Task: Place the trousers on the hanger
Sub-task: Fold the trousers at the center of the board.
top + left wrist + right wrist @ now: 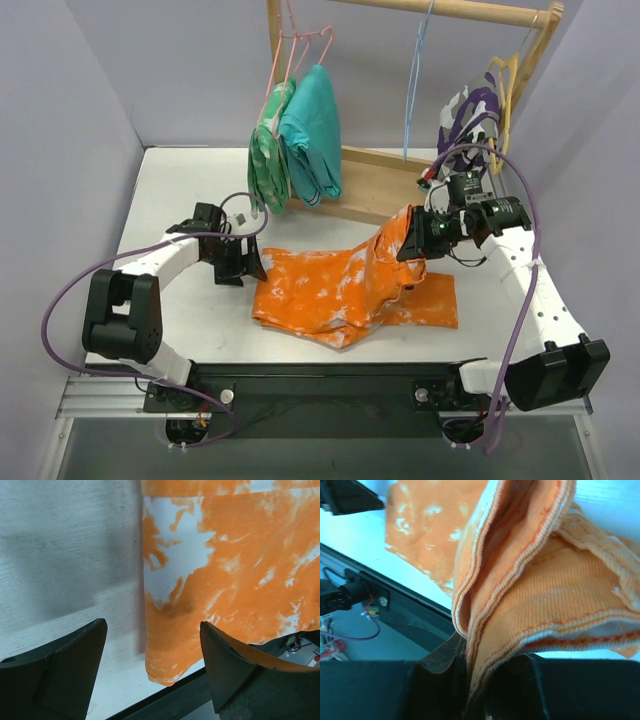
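My right claw (410, 243) is clamped on the trousers (330, 292), their right end raised; my left claw (243, 266) gapes released at their left edge, above the surface (180, 190).

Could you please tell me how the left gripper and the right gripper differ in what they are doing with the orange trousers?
The left gripper has its fingers wide open, holding nothing; the right gripper has its fingers shut on a fold of the trousers. The left gripper sits low at the trousers' left edge; the right gripper holds its end up off the table. Neither touches the hanger.
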You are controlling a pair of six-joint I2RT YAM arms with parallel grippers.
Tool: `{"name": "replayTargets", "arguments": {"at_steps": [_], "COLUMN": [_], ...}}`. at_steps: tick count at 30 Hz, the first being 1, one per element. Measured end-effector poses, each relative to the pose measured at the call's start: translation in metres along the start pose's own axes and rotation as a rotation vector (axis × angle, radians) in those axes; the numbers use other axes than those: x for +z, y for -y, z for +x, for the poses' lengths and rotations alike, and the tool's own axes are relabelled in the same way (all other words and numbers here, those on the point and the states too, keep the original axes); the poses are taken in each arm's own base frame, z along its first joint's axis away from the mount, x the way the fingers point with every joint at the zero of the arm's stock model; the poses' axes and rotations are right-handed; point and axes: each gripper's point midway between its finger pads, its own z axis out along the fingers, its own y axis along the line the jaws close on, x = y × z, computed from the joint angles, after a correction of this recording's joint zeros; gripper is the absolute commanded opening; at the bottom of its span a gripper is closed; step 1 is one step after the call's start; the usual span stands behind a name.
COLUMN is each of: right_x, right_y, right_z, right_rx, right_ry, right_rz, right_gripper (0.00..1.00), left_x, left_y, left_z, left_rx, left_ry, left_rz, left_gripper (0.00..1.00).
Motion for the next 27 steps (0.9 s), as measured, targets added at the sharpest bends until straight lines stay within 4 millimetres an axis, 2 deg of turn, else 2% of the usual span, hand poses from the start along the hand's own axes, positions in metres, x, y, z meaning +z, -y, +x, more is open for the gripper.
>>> {"name": "replayTargets", "arguments": {"at_steps": [3,5,6,7,9,12,15,18,20,27], "right_x": [0.006,0.007,0.007,0.005,-0.001,-0.015,-0.027,-0.031,-0.025,0.018], "right_y": [0.028,0.048,0.059,0.070,0.093,0.115,0.119,0.114,0.112,0.117], "right_z": [0.012,0.020,0.024,0.027,0.034,0.041,0.040,0.040,0.045,0.073], "right_rx": [0.037,0.071,0.091,0.116,0.163,0.199,0.218,0.219,0.216,0.258], "right_ry": [-0.011,-0.008,-0.004,0.004,0.031,0.077,0.135,0.203,0.208,0.067], "right_rz": [0.066,0.128,0.166,0.206,0.311,0.439,0.497,0.487,0.462,0.410], "right_gripper": [0.00,0.35,0.62,1.00,1.00,1.00,1.00,0.98,0.96,0.94], "left_x": [0.004,0.004,0.005,0.005,0.005,0.005,0.005,0.006,0.008,0.019], "left_y": [-0.003,-0.004,-0.004,-0.005,-0.005,-0.004,-0.003,-0.003,-0.002,0.000], "left_z": [0.003,0.003,0.002,0.002,0.002,0.001,-0.001,0.000,0.004,0.025], "left_rx": [-0.011,-0.013,-0.013,-0.013,-0.016,-0.020,-0.022,-0.017,-0.014,-0.046], "left_ry": [-0.012,-0.011,-0.008,-0.007,-0.005,-0.001,0.006,0.015,0.018,-0.015], "left_rz": [-0.008,-0.010,-0.012,-0.013,-0.014,-0.013,-0.010,0.000,0.018,0.083], "left_gripper": [0.85,0.85,0.85,0.85,0.85,0.85,0.85,0.85,0.85,0.85]}}
